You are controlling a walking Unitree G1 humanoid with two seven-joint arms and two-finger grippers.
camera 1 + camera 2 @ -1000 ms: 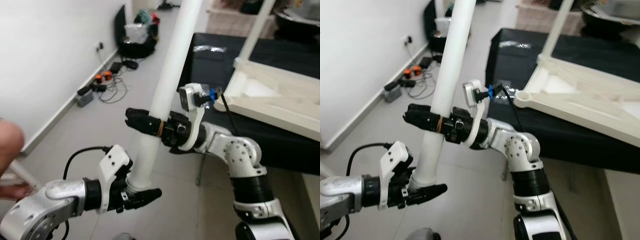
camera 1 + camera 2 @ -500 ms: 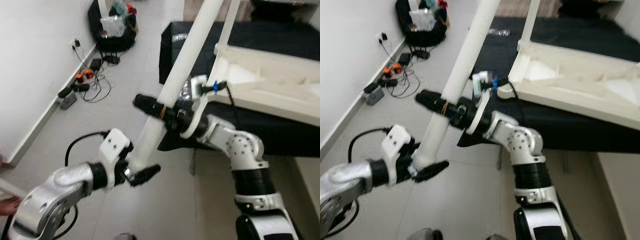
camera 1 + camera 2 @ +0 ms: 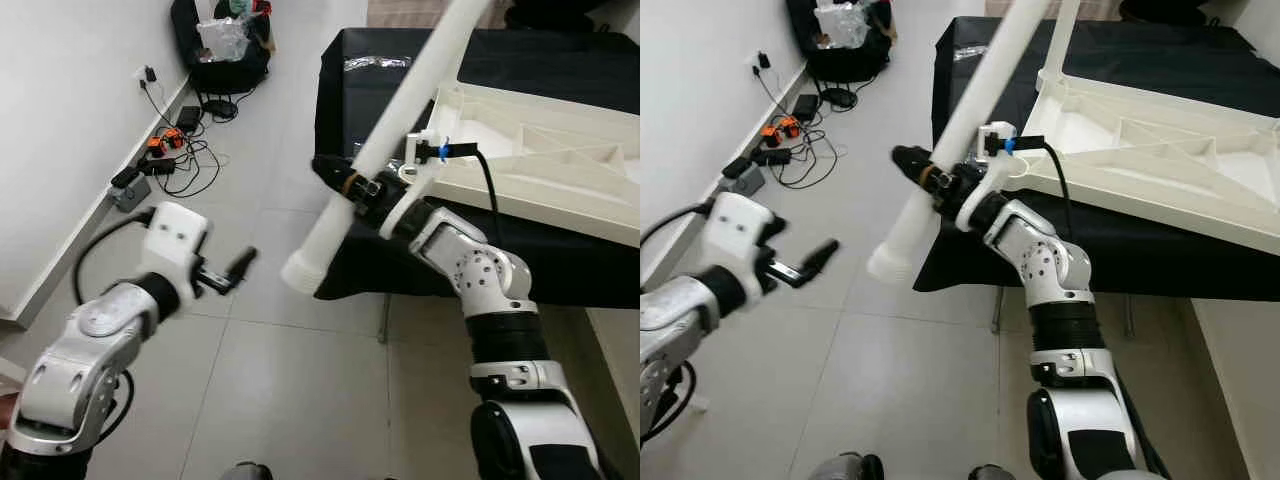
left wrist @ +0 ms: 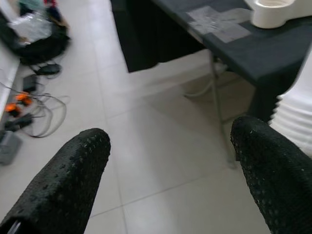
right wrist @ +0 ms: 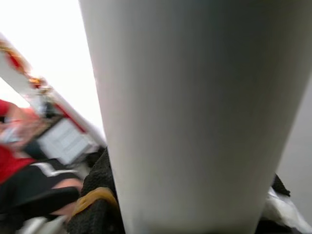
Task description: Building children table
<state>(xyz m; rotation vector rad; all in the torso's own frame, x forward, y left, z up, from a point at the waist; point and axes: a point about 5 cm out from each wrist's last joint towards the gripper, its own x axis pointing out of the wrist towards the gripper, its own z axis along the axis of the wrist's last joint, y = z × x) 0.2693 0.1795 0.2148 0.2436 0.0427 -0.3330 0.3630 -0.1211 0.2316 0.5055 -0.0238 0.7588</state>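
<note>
Gripping the white table leg (image 3: 385,145) mid-length, right gripper (image 3: 335,178) fingers pinch it, tilted. Left gripper (image 3: 238,266) fingers spread, holding nothing, well apart from leg's lower end.

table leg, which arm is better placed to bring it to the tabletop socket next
Right. The right tool is shut around the leg, right beside the upturned tabletop on the black table. The left tool is open and apart from the leg, out over the floor.
</note>
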